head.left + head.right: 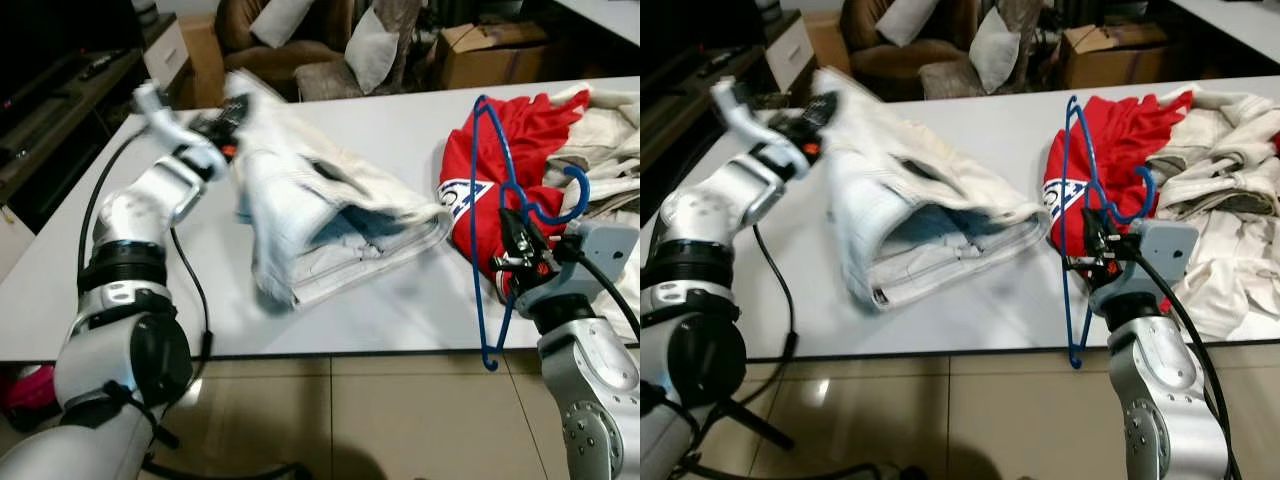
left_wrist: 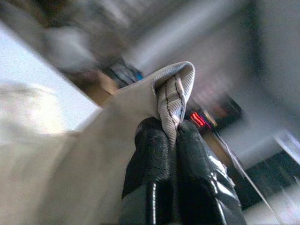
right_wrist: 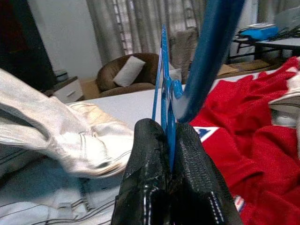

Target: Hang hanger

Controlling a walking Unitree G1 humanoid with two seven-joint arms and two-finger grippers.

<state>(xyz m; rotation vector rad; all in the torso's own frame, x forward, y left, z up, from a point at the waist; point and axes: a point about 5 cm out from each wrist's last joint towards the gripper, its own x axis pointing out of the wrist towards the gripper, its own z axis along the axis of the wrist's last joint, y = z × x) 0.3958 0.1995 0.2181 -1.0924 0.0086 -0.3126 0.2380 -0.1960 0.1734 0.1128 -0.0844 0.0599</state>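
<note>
My right pincer (image 1: 522, 250) clamps the blue hanger (image 1: 487, 215) upright at the worktop (image 1: 400, 125) edge, hook free, while my left pincer (image 2: 171, 140) pinches the white trousers' (image 1: 320, 215) hem, holding them up away from it.

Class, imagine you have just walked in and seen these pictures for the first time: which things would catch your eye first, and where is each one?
Brightest is the red garment crumpled on the white table, to the robot's right. In front of it the right gripper is shut on a blue wire hanger, held upright near the table's front edge. On the left, the left gripper pinches a fold of white trousers, lifting one end off the table.
</note>
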